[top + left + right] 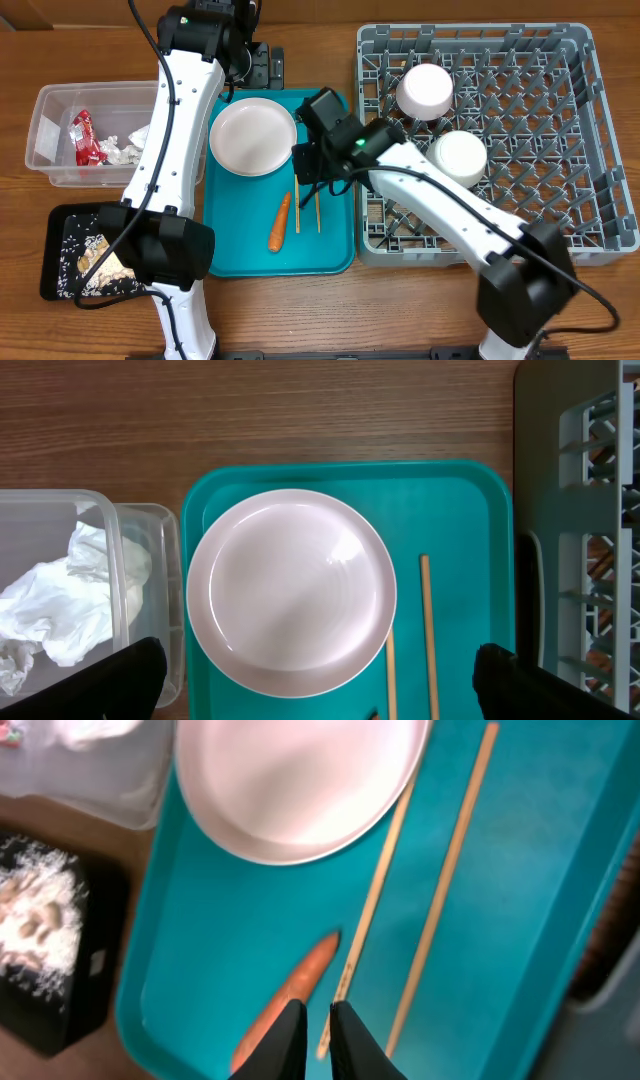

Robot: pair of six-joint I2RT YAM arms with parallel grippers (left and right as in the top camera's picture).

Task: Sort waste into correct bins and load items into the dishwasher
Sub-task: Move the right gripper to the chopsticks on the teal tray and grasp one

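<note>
A white plate (252, 137) lies on the teal tray (235, 250), with an orange carrot (279, 222) and two wooden chopsticks (297, 205) beside it. The grey dish rack (590, 150) holds a white bowl (425, 90) and another white bowl (460, 158). My left gripper (262, 66) is open wide above the plate's far edge; the left wrist view (320, 680) shows the plate (290, 590) between its fingers. My right gripper (318, 1020) is shut and empty, low over the tray between the carrot (290, 990) and a chopstick (375, 900).
A clear tub (50, 110) at the left holds a red wrapper (84, 135) and crumpled napkin (130, 145). A black tray (55, 240) with rice-like scraps sits at the front left. The rack stands right against the teal tray.
</note>
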